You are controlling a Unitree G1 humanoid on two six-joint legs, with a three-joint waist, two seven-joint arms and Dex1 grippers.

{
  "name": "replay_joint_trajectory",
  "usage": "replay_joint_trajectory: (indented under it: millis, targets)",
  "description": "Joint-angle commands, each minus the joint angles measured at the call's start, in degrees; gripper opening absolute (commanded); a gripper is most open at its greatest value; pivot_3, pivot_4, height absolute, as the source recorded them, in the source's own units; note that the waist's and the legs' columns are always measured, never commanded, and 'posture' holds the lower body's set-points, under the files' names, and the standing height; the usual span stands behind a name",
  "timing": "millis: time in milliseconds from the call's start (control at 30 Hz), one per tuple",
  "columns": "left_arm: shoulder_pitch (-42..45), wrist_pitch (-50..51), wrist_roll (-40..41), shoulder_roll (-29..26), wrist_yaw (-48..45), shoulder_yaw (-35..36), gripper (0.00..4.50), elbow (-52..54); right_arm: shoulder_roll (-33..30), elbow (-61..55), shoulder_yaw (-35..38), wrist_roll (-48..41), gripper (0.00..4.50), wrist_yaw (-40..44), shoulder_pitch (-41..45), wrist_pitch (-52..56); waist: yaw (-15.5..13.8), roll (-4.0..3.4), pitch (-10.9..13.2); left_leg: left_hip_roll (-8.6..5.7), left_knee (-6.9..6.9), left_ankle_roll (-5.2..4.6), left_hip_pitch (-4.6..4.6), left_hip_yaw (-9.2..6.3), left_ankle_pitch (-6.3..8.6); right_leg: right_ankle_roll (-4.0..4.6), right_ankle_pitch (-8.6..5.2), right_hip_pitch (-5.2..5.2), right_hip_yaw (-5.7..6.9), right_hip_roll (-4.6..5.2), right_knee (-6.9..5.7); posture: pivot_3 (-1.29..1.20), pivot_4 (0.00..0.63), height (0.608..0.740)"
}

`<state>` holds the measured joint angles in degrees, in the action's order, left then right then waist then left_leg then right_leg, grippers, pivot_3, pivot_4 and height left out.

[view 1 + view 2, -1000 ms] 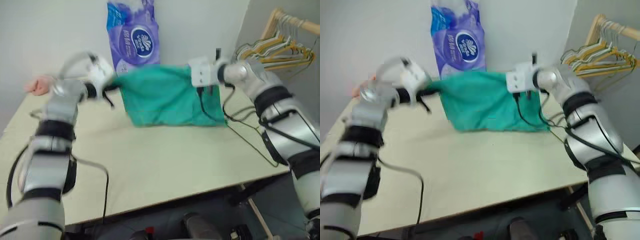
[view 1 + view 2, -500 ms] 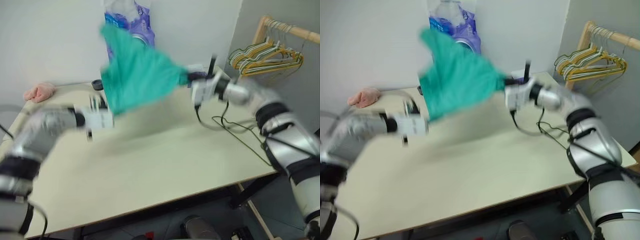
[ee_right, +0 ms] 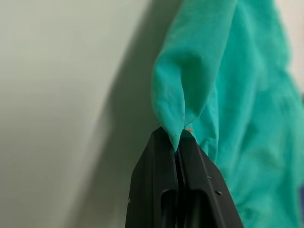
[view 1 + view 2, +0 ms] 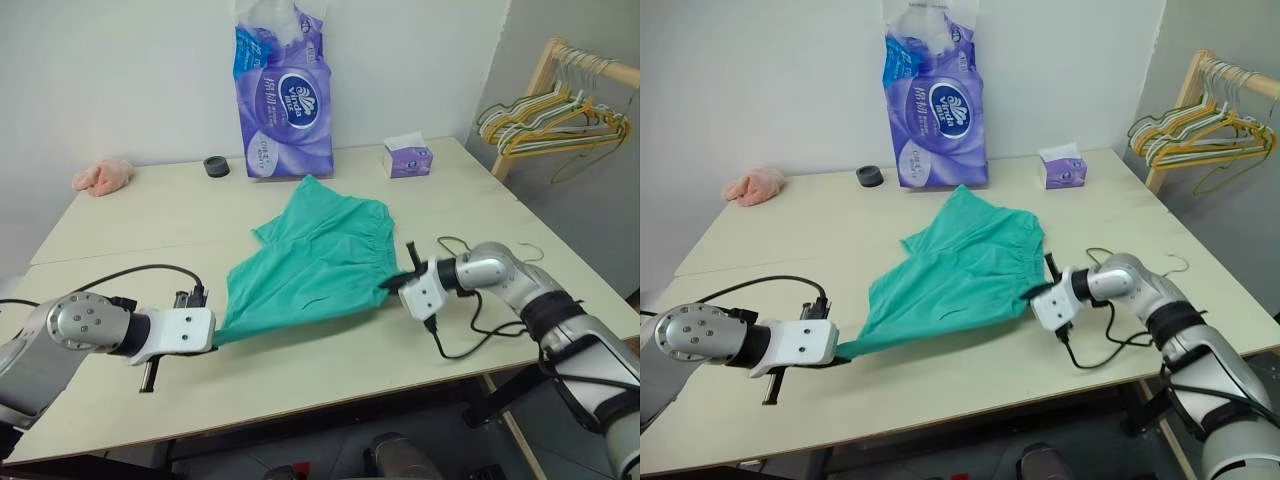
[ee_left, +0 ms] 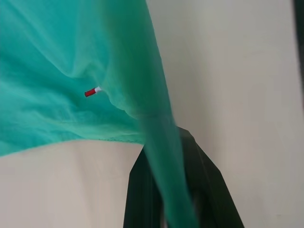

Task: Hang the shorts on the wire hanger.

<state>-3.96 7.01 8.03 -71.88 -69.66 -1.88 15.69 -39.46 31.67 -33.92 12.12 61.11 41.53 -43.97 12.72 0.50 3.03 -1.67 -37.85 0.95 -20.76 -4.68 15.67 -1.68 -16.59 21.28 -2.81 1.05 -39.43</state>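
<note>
Lying flat now, shorts (image 4: 315, 262), previously airborne

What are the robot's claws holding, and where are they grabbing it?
Both hold the shorts: left claw pinches one stretched corner, right claw pinches the edge beside the gathered waistband.

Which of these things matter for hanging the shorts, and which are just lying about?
Job:
- shorts, spread on the table
- left claw and right claw, each shut on a corner of the shorts
- wire hanger, on the table by the right arm

Lying about:
- purple tissue pack
- small tissue box
- pink cloth
- black ring
- rack hangers
</note>
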Motion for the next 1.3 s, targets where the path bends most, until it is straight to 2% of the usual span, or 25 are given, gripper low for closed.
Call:
replay_joint_trajectory:
  millis: [33,167,400,733,833,1067,1200,1300]
  targets:
    - [-3.22,1.82,2.32,-0.96,-2.65,1.74,0.04,4.31,-4.98,-9.93,1.11,-2.08,0.0,6.83,-4.76,7.82,-0.28,-0.01,0.0,0.01,0.0,0.0,0.02,-0.01,0.01,0.03,-0.02,-0.02,0.03,0.0,-0.01,-0.2,0.014,0.74]
    - [-6.54,3.68,4.15,-0.78,-4.33,2.66,0.04,7.26,-9.01,-19.69,2.79,-5.1,0.0,11.97,-9.42,16.22,-0.84,-0.06,0.03,0.02,0.01,0.0,0.01,-0.05,0.01,0.11,-0.08,-0.02,0.09,0.0,-0.01,-0.21,0.016,0.74]
    - [-9.57,5.09,4.92,-0.03,-5.01,3.43,0.04,9.62,-10.23,-29.45,4.33,-7.57,0.0,15.75,-13.22,25.36,-1.47,-0.08,0.05,0.08,0.01,0.0,0.04,-0.03,0.01,0.16,-0.16,-0.04,0.15,-0.02,0.02,-0.21,0.016,0.74]
    - [-10.98,5.25,4.76,1.1,-4.81,3.04,0.04,11.3,-10.54,-33.57,4.45,-8.14,0.0,19.28,-14.6,30.98,-1.6,-0.1,0.07,0.08,0.01,0.01,0.03,-0.03,0.02,-0.05,-0.28,-0.08,0.21,-0.02,0.09,-0.21,0.016,0.74]
    - [-11.49,6.76,5.82,1.23,-5.07,3.33,0.0,11.81,-10.66,-33.81,4.84,-7.67,0.56,20.12,-14.26,31.61,-1.6,-0.12,0.09,0.08,0.01,0.02,0.04,-0.02,0.02,-0.06,-0.29,-0.08,0.2,-0.02,0.1,-0.21,0.016,0.74]
    - [-11.27,7.08,6.33,2.97,-3.94,3.75,0.0,12.67,-13.44,-38.41,6.65,-13.11,2.99,25.53,-15.01,35.15,-1.61,-0.23,0.16,0.09,0.01,0.02,0.04,-0.03,0.02,-0.07,-0.29,-0.09,0.23,-0.01,0.12,-0.21,0.011,0.74]
    - [-8.38,8.19,10.64,8.03,-1.5,4.9,0.0,12.84,-12.5,-41.72,10.61,-20.65,4.35,24.64,-15.02,42.4,-1.63,-0.25,0.17,0.11,0.01,0.02,0.03,-0.05,0.02,-0.07,-0.29,-0.1,0.25,-0.02,0.13,-0.21,0.007,0.74]
    - [-3.38,8.96,13.33,14.58,3.46,6.1,0.0,11.6,-10.74,-42.28,16.27,-28.07,4.43,21.38,-13.92,52.0,-1.78,-0.2,0.15,0.11,0.0,0.03,0.03,-0.09,0.02,-0.08,-0.28,-0.14,0.29,-0.01,0.17,-0.21,0.007,0.74]
